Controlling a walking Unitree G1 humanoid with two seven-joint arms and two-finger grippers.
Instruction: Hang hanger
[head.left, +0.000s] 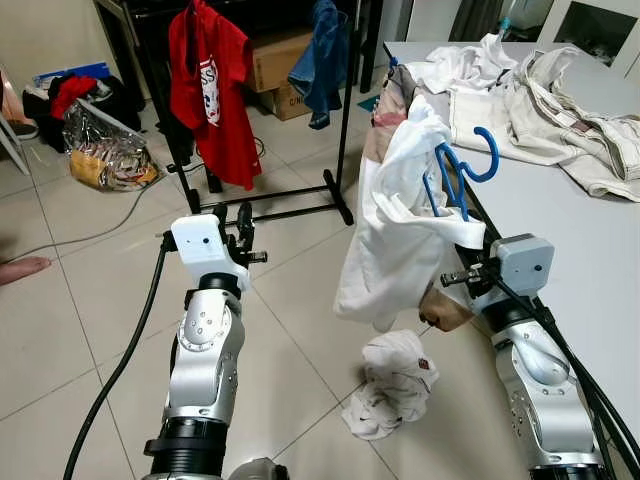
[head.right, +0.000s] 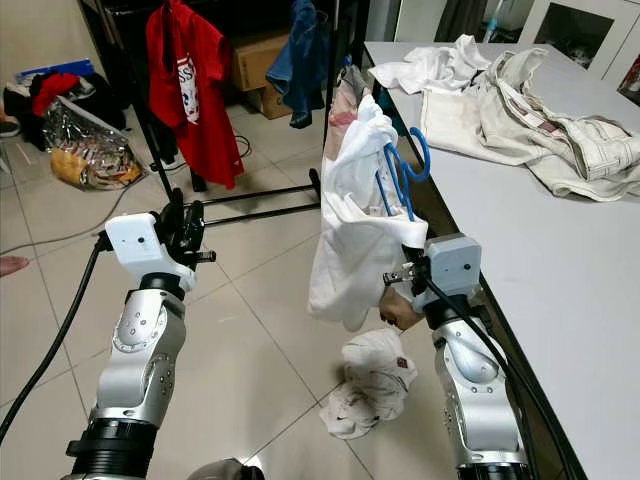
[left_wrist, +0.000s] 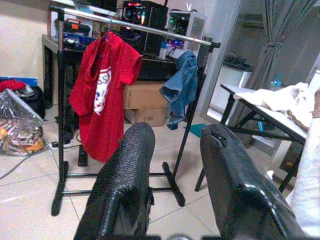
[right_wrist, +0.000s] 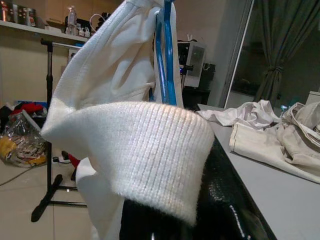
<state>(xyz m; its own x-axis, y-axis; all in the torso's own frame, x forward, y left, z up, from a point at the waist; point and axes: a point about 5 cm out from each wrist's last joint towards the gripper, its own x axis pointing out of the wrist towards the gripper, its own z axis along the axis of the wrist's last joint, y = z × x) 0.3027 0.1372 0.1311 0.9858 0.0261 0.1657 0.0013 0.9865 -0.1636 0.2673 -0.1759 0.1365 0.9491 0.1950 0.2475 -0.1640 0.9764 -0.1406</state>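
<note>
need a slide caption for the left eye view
Right end effector holds a blue hanger draped with a white garment, facing the clothes rack.

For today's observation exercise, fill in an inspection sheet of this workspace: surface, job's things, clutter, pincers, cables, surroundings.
Surface: grey table at robot's right, tiled floor.
Job's things: blue hanger carrying white garment; garment rack holds red shirt and denim garment.
Clutter: crumpled white cloth on floor; pale clothes heaped on table; cardboard boxes.
Pincers: right pincer raised under the garment, fingers covered; left pincer open, empty.
Cables: black cable along left arm.
Surroundings: foil bag, curtain.
</note>
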